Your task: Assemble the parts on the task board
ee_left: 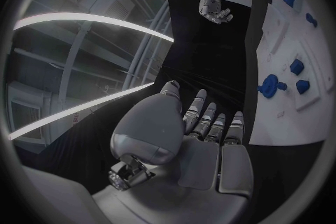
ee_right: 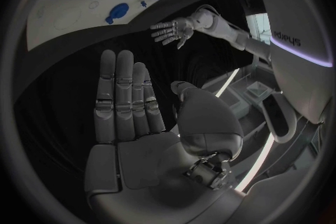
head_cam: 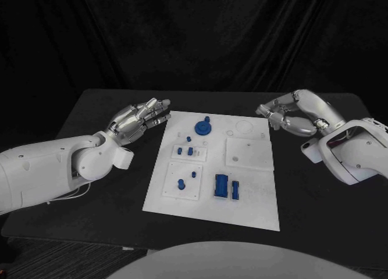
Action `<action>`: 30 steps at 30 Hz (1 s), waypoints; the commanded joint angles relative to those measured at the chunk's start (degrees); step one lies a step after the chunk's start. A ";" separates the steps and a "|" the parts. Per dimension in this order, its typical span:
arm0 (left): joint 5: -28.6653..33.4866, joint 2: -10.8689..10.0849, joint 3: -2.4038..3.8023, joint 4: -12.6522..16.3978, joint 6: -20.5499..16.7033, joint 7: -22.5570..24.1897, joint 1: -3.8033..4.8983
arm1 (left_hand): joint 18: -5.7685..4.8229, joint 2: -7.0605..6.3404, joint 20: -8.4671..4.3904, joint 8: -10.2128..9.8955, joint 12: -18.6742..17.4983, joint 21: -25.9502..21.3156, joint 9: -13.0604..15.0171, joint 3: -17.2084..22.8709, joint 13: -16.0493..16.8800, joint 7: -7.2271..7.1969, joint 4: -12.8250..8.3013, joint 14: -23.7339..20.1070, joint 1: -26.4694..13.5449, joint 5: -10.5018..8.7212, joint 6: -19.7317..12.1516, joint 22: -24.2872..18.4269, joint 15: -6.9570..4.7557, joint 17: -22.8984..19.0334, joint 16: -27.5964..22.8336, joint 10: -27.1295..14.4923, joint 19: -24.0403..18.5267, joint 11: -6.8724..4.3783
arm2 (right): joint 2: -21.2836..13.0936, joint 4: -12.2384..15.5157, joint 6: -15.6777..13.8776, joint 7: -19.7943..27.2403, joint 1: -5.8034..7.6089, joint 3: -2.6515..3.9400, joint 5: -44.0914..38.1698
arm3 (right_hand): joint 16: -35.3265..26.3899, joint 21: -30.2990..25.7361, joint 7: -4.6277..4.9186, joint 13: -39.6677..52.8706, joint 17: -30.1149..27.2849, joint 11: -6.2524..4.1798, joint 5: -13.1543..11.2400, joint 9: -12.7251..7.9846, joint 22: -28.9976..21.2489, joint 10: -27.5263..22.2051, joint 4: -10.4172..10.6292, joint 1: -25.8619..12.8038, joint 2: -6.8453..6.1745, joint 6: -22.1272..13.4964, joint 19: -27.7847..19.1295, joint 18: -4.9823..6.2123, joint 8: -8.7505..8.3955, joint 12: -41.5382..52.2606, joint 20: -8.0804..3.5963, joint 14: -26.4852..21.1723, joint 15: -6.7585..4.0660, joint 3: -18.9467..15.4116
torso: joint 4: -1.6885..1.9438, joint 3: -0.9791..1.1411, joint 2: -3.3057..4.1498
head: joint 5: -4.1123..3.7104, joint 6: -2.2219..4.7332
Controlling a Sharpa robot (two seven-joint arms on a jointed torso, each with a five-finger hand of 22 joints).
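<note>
One white task board (head_cam: 244,197) on black table (head_cam: 102,209)

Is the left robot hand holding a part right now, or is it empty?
Empty. The left robot hand hovers beside the task board, fingers extended with nothing between them; its wrist view shows a bare palm.

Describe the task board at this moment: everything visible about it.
The task board is a flat white rectangular plate lying on the black table between the two hands, neither touching it. It carries raised square white sub-plates, one at right plain with small holes. Small blue parts sit on it: a round piece near the far edge, small pegs on the left sub-plates, and two upright blocks near the middle. Faint round recesses show at its far right.
</note>
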 commanded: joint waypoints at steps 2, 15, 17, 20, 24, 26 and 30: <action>-5.95 0.22 0.04 0.21 -5.21 7.68 0.06 | 0.99 -0.61 -2.11 -1.45 -1.23 -0.44 -0.34 -1.49 -0.22 -1.50 0.31 -0.73 -1.28 -3.55 -2.76 -0.44 -1.41 -0.42 -1.20 -1.84 -0.31 -1.45 | 0.33 -1.42 8.13 10.36 -0.37 0.01 27.52 | -15.59 -3.23 0.29 -10.79 -7.74 7.44 -4.54 -1.30 -9.92 -14.19 0.01 -1.34 1.50 -5.07 -15.85 -3.39 -1.71 -13.22 4.75 -15.69 7.78 -3.19 | 0.05 0.16 -0.12 | -0.06 0.00; -3.01 1.09 1.08 0.84 -7.96 0.33 -0.58 | -3.77 -6.14 -8.39 -9.30 -6.57 -0.95 -3.19 5.40 -2.18 -8.08 -7.51 -0.81 -38.10 -14.82 -16.47 -1.37 -6.73 -0.50 -1.42 -8.78 -0.98 -7.34 | 2.55 -2.75 3.62 7.30 -2.25 1.53 23.81 | -33.23 -5.97 -8.31 -42.14 -20.37 -5.07 -30.84 -5.37 -49.35 -50.16 -16.71 -44.04 -1.92 -51.44 -57.02 -9.89 -5.95 -31.54 -7.80 -58.19 -2.26 -6.82 | -0.37 -0.01 -1.12 | -0.51 2.28; -2.85 1.48 1.60 1.20 -10.18 -0.02 -0.86 | -3.76 -6.52 -8.60 -9.30 -6.88 -0.95 -3.19 5.95 -2.18 -8.08 -8.05 -0.81 -40.60 -15.51 -17.25 -1.37 -6.73 -0.50 -1.42 -8.78 -0.98 -7.34 | 3.54 -3.10 2.75 7.46 -3.09 2.28 26.04 | -33.23 -5.97 -8.31 -42.14 -20.37 -5.07 -30.84 -5.37 -54.22 -55.43 -16.71 -45.99 -1.92 -53.27 -62.13 -9.89 -5.95 -31.54 -7.80 -59.80 -2.26 -6.82 | -0.55 -0.06 -1.63 | -0.72 3.39; -2.48 2.37 2.78 2.02 -15.17 -0.80 -1.50 | -4.39 -7.22 -9.19 -9.30 -7.50 -0.95 -3.19 6.84 -2.18 -8.08 -9.17 -0.81 -45.21 -16.77 -18.67 -1.37 -6.73 -0.50 -1.42 -8.78 -0.98 -7.34 | 5.77 -3.90 0.79 7.81 -4.98 3.97 31.03 | -33.23 -5.97 -8.31 -42.14 -20.37 -5.07 -30.84 -5.37 -54.22 -55.43 -16.71 -51.75 -1.92 -58.62 -62.13 -9.89 -5.95 -31.54 -7.80 -64.48 -2.26 -6.82 | -0.96 -0.18 -2.79 | -1.19 5.89; -2.02 3.45 4.23 3.03 -21.29 -1.76 -2.28 | -5.02 -7.82 -9.68 -9.30 -11.62 -0.95 -3.19 7.70 -2.18 -8.08 -10.03 -0.81 -49.13 -17.84 -19.88 -1.37 -6.73 -0.50 -1.42 -8.78 -0.98 -7.34 | 8.50 -4.87 -1.60 8.24 -7.30 6.04 37.14 | -33.23 -5.97 -8.31 -42.14 -20.37 -5.07 -30.84 -5.37 -54.22 -55.43 -16.71 -51.75 -1.92 -58.62 -62.13 -9.89 -5.95 -31.54 -7.80 -64.48 -2.26 -6.82 | -1.45 -0.33 -4.20 | -1.77 8.94; -1.76 4.08 5.07 3.62 -24.85 -2.31 -2.74 | -5.02 -12.03 -13.74 -9.30 -11.62 -0.95 -3.19 8.16 -2.18 -8.08 -10.49 -0.81 -51.29 -18.44 -20.57 -1.37 -6.73 -0.50 -1.42 -8.78 -0.98 -7.34 | 10.09 -5.44 -2.99 8.49 -8.65 7.25 40.71 | -33.23 -5.97 -8.31 -42.14 -20.37 -5.07 -30.84 -5.37 -54.22 -55.43 -16.71 -51.75 -1.92 -58.62 -62.13 -9.89 -5.95 -31.54 -7.80 -64.48 -2.26 -6.82 | -1.71 -0.41 -4.95 | -2.08 10.55; -1.15 5.53 7.00 4.95 -32.99 -3.59 -3.78 | -9.29 -12.03 -13.74 -9.30 -11.62 -0.95 -3.19 9.03 -2.18 -8.08 -11.36 -0.81 -55.35 -19.54 -21.83 -1.37 -6.73 -0.50 -1.42 -8.78 -0.98 -7.34 | 13.14 -6.53 -5.67 8.98 -11.24 9.56 47.54 | -33.23 -5.97 -8.31 -42.14 -20.37 -5.07 -30.84 -5.37 -54.22 -55.43 -16.71 -51.75 -1.92 -58.62 -62.13 -9.89 -5.95 -31.54 -7.80 -64.48 -2.26 -6.82 | -2.18 -0.55 -6.26 | -2.62 13.40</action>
